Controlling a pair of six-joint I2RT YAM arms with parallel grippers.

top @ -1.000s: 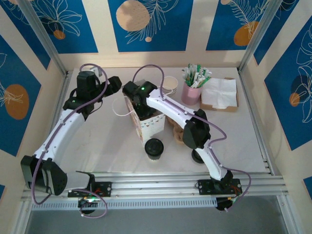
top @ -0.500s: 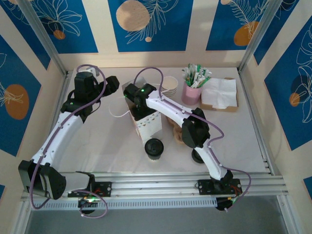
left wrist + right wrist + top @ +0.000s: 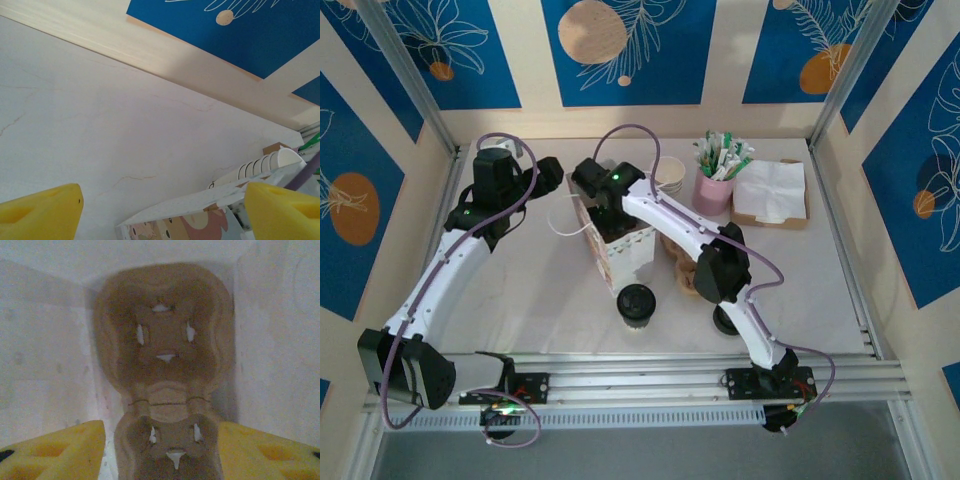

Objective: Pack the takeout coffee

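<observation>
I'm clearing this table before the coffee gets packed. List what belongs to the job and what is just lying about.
For the job:
takeout coffee
gift bag
cardboard cup carrier, inside the bag

Lying about:
stack of lidless paper cups
pink cup of packets
napkins

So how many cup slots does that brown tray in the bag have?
2 show in the brown tray: a far slot and a near slot; more may be hidden.
</observation>
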